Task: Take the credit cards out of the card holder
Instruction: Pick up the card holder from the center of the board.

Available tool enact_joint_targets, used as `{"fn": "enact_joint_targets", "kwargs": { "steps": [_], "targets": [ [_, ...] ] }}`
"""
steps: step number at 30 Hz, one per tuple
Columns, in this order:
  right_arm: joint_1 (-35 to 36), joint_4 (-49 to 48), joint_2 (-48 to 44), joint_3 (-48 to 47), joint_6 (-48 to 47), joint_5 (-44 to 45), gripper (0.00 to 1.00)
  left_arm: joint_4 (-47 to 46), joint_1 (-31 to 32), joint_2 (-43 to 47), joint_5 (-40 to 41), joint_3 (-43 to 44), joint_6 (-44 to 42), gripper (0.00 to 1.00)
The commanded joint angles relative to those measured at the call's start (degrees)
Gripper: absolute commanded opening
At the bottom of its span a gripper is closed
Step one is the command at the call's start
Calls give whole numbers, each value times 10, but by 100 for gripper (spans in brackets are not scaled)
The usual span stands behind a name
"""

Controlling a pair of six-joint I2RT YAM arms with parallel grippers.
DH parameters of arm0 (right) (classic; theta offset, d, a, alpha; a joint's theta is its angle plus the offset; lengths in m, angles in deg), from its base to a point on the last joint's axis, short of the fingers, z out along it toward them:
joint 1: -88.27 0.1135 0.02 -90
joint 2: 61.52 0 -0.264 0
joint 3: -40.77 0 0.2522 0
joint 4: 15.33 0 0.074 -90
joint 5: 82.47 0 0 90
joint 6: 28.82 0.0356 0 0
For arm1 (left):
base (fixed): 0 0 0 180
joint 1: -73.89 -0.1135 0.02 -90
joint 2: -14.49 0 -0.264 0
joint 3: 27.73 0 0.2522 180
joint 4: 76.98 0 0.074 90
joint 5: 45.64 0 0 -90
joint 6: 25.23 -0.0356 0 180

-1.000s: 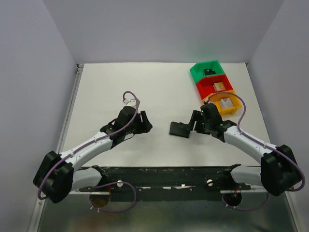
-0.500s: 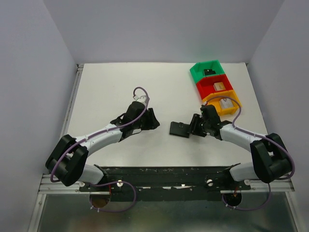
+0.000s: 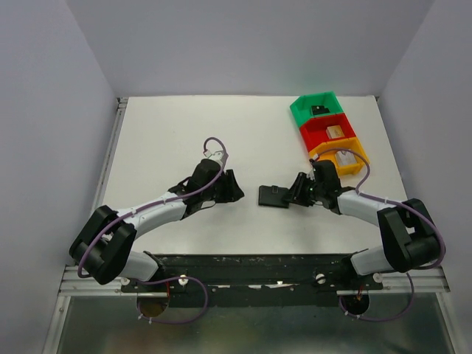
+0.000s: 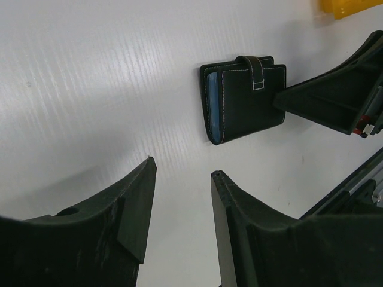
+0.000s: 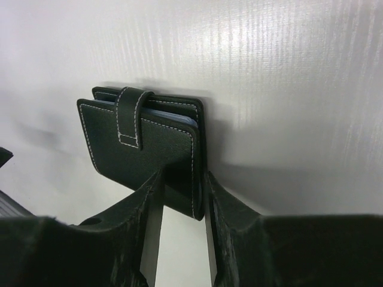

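Black stitched leather is what fills my right wrist view: the card holder (image 5: 143, 152) lies flat on the white desk (image 3: 184, 133), folded shut, with its strap tab (image 5: 133, 116) lapped over the top edge and a thin blue-grey line of inner pocket (image 5: 170, 113) showing between the covers. The credit cards are hidden from every view. My right pincer (image 5: 181, 176) reaches in low from the right, its two fingers standing either side of the holder's near corner. The right-hand finger sits hard against the edge and the other overlaps the cover, but I cannot tell whether they are really clamping it or only flanking it. From above, the card holder (image 3: 273, 195) sits a little right of the desk's middle, with my right pincer (image 3: 296, 193) at its right end. My left pincer (image 3: 234, 188) is just to its left, apart from it. In my left wrist view the left pincer (image 4: 183, 168) is released, with bare desk between its fingers. Beyond it lies the card holder (image 4: 244, 98), strap tab (image 4: 256, 72) uppermost, and one finger (image 4: 317, 98) of my right pincer touches its far edge. Behind my right arm a green bin (image 3: 301, 112), a red bin (image 3: 310, 136) and an orange bin (image 3: 352, 168) stand in a row, each with small items inside.
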Motion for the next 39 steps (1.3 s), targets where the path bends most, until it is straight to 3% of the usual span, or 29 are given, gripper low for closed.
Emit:
{"fn": "enact_joint_targets", "kwargs": {
  "steps": [1,3,10,20,33,35,38,39],
  "targets": [
    [-3,-33,9,11,1,-44,37,-21,3,8,-15,-8,8,54],
    [-4,-37,10,13,1,-50,32,-26,3,7,-16,-9,10,54],
    [-3,-30,7,13,-7,-59,1,-16,3,23,6,-17,8,54],
    [-3,59,-57,-15,-25,-65,0,58,3,52,79,9,-21,56],
    [-2,210,-131,-97,-45,-71,0,197,6,107,296,77,-91,66],
    [-2,215,-149,-100,-51,-73,0,233,6,108,331,103,-92,72],
    [0,224,-167,-105,-53,-73,0,257,5,115,377,121,-64,99],
    [0,228,-169,-110,-53,-74,0,249,5,120,377,119,-62,99]
  ]
}}
